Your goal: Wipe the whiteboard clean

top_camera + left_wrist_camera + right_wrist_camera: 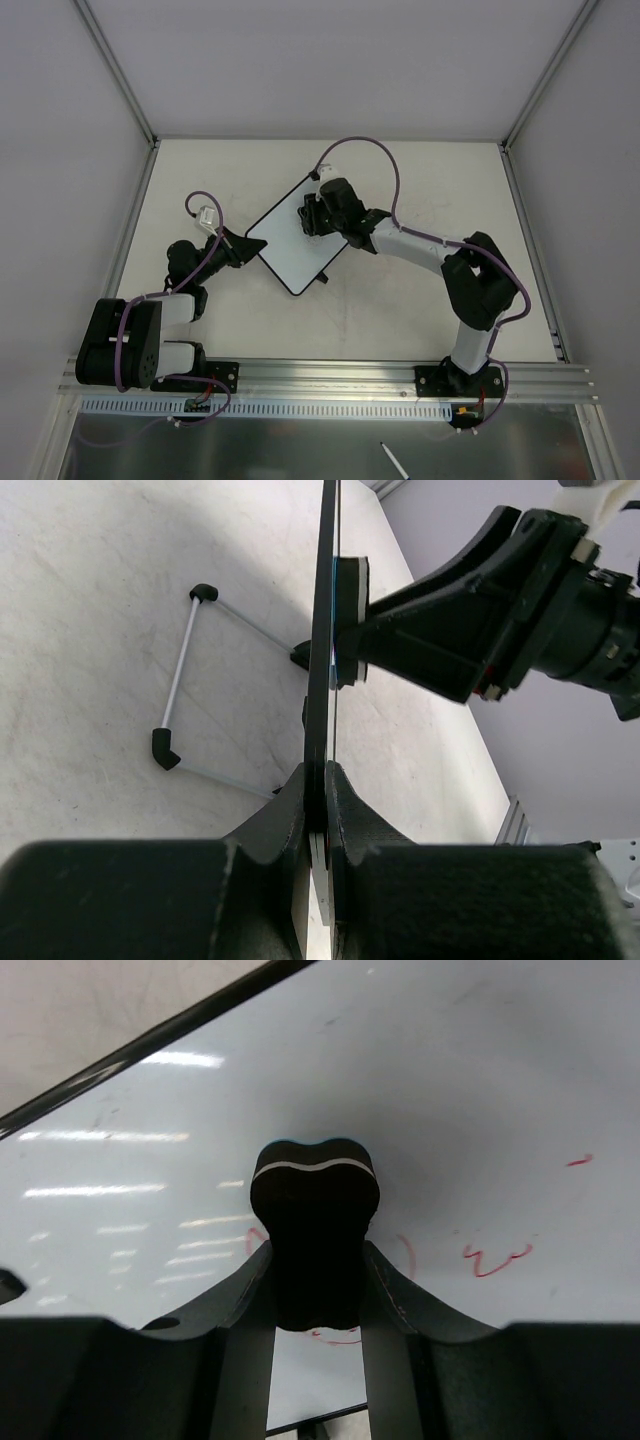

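Whiteboard [290,240] erasure, wiping step. The right fingers [385,1310] are closed narrowly on the black eraser [315,1220], whose pad lies against the white face. The left fingers [355,805] pinch the board's left edge, one on each side of the thin rim. The board sits left of centre on the bench [420,320] and appears tipped up from it. A wire stand [180,670] lies behind its back; whether the stand bears weight cannot be told. Red marks [497,1257] show just beside the eraser and partly beneath it, with a small dash [578,1161] farther off.

Suggested technique: press the pad flat and square to the face, then sweep across the scribbles in overlapping passes. Direct the push against the clamped edge rather than away from it, so the board neither swings nor slips. The left pinch should be firm throughout. A light pass would probably smear the ink rather than clear it.
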Action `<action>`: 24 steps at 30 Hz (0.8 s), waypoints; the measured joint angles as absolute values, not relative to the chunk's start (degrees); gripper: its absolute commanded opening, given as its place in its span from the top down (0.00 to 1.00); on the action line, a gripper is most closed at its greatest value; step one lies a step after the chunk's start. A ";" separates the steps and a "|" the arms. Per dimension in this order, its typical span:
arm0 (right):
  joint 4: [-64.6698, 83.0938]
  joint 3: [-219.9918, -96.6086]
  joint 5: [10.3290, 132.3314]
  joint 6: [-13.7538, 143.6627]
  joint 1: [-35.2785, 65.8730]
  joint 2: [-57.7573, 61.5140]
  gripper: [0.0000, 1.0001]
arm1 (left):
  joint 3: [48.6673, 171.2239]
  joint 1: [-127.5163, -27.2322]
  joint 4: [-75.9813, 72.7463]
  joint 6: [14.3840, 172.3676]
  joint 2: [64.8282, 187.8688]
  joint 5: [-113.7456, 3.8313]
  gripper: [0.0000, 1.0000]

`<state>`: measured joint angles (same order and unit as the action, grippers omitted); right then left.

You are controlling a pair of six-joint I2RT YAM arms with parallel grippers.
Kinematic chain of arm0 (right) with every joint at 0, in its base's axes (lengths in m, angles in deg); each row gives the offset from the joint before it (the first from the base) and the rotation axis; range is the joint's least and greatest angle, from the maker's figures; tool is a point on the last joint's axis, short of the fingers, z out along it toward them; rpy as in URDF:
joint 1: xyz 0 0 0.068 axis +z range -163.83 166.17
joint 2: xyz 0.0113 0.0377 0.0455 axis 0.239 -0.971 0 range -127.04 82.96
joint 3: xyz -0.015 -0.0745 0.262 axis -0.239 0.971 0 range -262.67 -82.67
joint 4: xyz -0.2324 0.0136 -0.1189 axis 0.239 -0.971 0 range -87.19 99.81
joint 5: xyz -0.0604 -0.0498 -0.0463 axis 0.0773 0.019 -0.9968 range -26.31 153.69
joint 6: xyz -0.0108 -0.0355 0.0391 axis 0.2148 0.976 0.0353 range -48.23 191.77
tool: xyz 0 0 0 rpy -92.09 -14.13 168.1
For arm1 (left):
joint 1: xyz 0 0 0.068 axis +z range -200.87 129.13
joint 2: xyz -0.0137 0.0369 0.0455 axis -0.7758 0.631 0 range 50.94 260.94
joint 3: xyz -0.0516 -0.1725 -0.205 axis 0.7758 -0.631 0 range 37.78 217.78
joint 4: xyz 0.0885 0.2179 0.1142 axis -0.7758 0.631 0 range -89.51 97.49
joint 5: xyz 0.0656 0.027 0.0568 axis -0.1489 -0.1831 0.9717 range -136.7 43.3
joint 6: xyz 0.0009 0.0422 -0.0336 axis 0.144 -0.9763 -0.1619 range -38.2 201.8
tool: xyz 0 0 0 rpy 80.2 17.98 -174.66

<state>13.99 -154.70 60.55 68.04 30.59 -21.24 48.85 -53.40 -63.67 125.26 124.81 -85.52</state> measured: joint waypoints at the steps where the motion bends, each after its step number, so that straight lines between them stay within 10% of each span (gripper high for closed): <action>1: 13.73 -154.94 60.90 68.30 31.47 -21.24 1.00 | 48.85 -53.40 -63.70 125.26 124.81 -85.52 1.00; 24: 12.86 -156.05 61.43 69.24 37.15 -21.66 1.00 | 48.76 -53.40 -63.65 125.26 124.81 -85.44 1.00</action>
<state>12.86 -156.05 61.43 69.24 37.15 -21.66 48.76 -53.40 -63.65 125.26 124.81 -85.44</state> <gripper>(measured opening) 0.367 0.043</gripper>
